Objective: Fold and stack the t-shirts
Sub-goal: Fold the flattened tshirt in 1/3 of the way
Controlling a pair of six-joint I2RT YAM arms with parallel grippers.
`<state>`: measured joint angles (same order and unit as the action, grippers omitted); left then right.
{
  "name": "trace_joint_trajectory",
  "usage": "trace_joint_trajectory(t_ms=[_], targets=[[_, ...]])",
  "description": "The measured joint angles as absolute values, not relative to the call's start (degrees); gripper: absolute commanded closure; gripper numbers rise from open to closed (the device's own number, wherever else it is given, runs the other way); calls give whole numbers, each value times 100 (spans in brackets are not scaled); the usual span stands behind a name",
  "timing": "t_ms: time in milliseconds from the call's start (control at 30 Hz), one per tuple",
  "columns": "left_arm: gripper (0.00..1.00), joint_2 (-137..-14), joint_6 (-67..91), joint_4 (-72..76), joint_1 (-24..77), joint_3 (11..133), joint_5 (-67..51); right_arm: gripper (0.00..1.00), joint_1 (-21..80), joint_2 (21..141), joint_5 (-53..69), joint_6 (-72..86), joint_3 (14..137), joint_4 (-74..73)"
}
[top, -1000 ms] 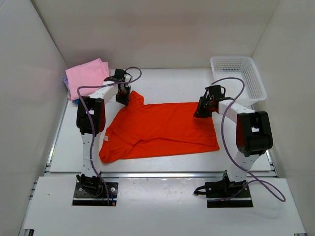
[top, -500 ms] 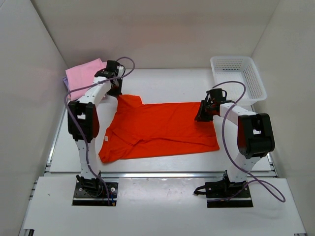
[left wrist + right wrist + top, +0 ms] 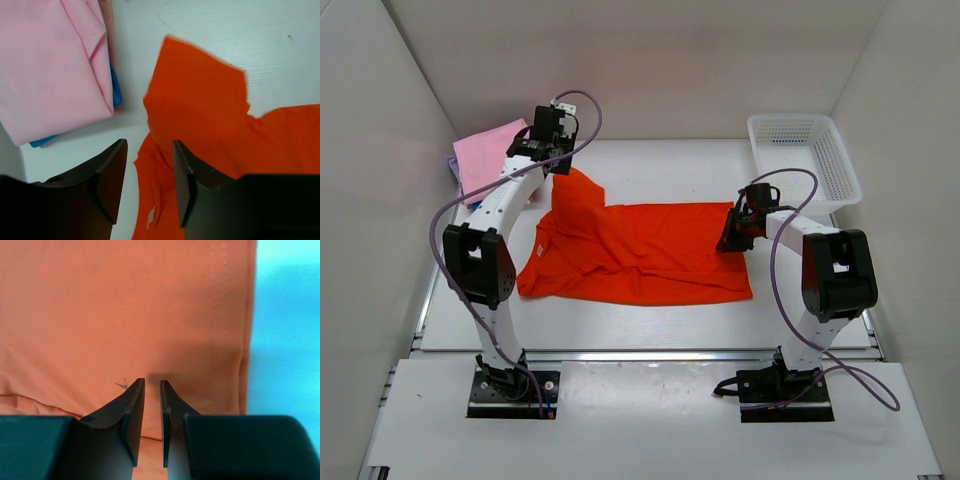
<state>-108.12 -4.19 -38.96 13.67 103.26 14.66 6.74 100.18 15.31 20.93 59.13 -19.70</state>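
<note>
A bright orange t-shirt lies spread across the middle of the table, one sleeve pointing to the back left. My left gripper hovers over that sleeve with its jaws open; the cloth lies loose beneath them. My right gripper is down on the shirt's right hem, its narrow jaws holding nothing. A folded pink t-shirt lies at the back left, on top of a blue one of which only an edge shows.
A white mesh basket stands at the back right, close behind the right arm. White walls close in the table on the left, back and right. The folded pile lies just left of my left gripper.
My left gripper pulled the sleeve toward the back left, then opened and let it go. The shirt shifted left with it, its near right corner drawing in. The right gripper stayed put.
</note>
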Motion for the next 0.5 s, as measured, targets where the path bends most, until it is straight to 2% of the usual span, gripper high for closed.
trace_joint_trajectory(t_ms=[33, 167, 300, 467, 500], targets=[[43, -10868, -419, -3894, 1358, 10302, 1468, 83, 679, 10025, 1533, 2091, 5913, -1973], [46, -11137, -403, -3931, 1339, 10090, 1492, 83, 707, 10042, 1540, 2078, 5913, -1962], [47, -11063, -336, -4018, 1350, 9126, 1492, 83, 770, 10103, 1544, 2071, 5913, -1946], [55, -11037, -259, -4167, 1472, 7721, 1439, 83, 1004, 10184, 1509, 2071, 5916, -1835], [60, -11059, -252, -4292, 1496, 7579, 1420, 84, 1059, 10195, 1483, 2075, 5916, -1813]])
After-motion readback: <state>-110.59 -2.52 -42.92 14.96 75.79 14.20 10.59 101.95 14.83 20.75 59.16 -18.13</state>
